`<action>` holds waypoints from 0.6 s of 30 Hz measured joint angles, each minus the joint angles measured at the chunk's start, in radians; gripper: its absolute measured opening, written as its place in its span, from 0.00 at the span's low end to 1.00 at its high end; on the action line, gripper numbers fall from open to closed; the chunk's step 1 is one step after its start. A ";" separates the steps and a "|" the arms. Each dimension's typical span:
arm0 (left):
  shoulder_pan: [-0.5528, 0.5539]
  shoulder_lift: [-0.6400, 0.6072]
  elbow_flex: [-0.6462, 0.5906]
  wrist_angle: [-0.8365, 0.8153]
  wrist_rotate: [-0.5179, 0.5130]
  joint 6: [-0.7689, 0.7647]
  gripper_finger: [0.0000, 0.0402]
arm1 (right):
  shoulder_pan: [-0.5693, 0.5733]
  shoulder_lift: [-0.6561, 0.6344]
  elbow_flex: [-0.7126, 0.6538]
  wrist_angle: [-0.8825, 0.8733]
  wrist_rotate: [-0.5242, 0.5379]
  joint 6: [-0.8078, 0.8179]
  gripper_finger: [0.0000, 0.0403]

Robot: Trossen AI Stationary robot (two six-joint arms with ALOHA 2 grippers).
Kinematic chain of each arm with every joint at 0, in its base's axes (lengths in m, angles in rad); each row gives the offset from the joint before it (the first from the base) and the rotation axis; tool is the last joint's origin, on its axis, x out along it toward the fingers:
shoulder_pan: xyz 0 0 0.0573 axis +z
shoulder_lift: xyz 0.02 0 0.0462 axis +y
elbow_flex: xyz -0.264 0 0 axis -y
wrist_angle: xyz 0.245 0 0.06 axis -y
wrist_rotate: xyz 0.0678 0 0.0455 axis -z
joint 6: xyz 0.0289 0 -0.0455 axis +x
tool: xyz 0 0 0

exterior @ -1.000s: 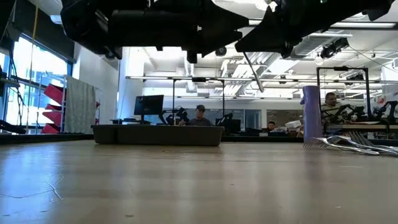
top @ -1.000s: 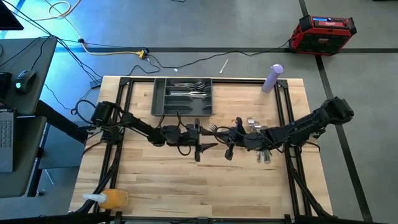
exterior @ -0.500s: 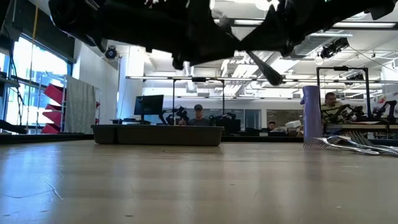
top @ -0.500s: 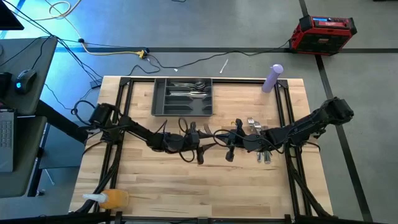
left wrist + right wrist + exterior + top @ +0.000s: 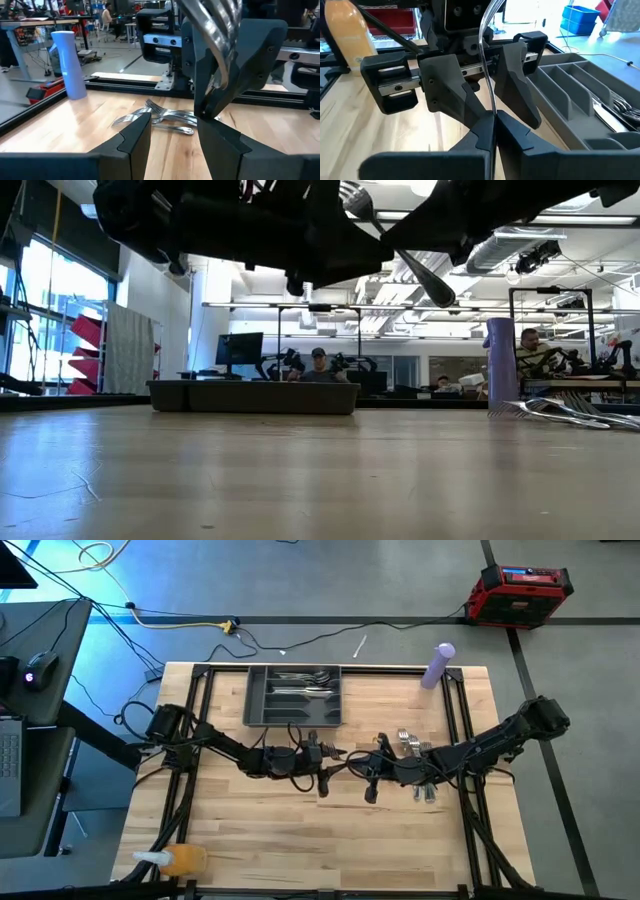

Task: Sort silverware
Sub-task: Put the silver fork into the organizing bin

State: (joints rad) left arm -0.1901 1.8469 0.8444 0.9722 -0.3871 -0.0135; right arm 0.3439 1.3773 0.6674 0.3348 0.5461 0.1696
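Observation:
My right gripper (image 5: 491, 120) is shut on a silver fork (image 5: 485, 55) above the middle of the table. The fork is held at a slant, tines up (image 5: 220, 30), and its tines also show in the low view (image 5: 355, 198). My left gripper (image 5: 174, 122) faces the right one from the table's left and is open. Its fingers (image 5: 442, 85) stand on either side of the fork's shaft; I see no touch. From above, the two grippers meet near the fork (image 5: 345, 753). More silverware lies in a loose pile (image 5: 415, 745) on the table and inside the dark grey tray (image 5: 293, 695). My right gripper pinches the fork's handle (image 5: 489, 112) between its two fingertips. It comes level from the table's right, fingers across the handle. The fork is lifted clear and rises above the fingers with its tines on top.
The tray (image 5: 580, 100) sits toward the far edge, with pieces in its compartments. A purple bottle (image 5: 438, 665) stands at the far right, an orange bottle (image 5: 180, 860) lies at the near left corner. Loose forks (image 5: 160, 117) lie right of centre. People sit beyond the table.
My left gripper has dipped slightly toward the near edge and come back beside the fork. My right gripper has stayed shut on the fork, which now shows its tines higher in the low view.

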 joint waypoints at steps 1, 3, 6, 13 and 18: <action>-0.004 0.000 0.000 0.001 0.008 0.000 0.35 | 0.002 0.000 0.000 0.000 -0.003 -0.007 0.00; -0.014 0.000 0.000 0.007 0.011 0.000 0.35 | 0.003 0.000 0.001 -0.001 -0.007 -0.013 0.00; -0.032 -0.009 0.000 -0.007 0.003 0.021 0.35 | 0.008 0.001 0.001 -0.006 -0.005 -0.013 0.00; -0.062 -0.083 -0.014 -0.005 -0.019 0.126 0.35 | 0.027 -0.039 -0.004 -0.098 0.028 -0.016 0.00; -0.061 -0.156 -0.051 -0.008 -0.058 0.153 0.35 | 0.044 -0.072 -0.003 -0.083 0.056 -0.039 0.00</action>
State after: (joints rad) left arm -0.2506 1.6905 0.7937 0.9645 -0.4446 0.1392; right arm 0.3881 1.3055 0.6647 0.2516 0.6018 0.1301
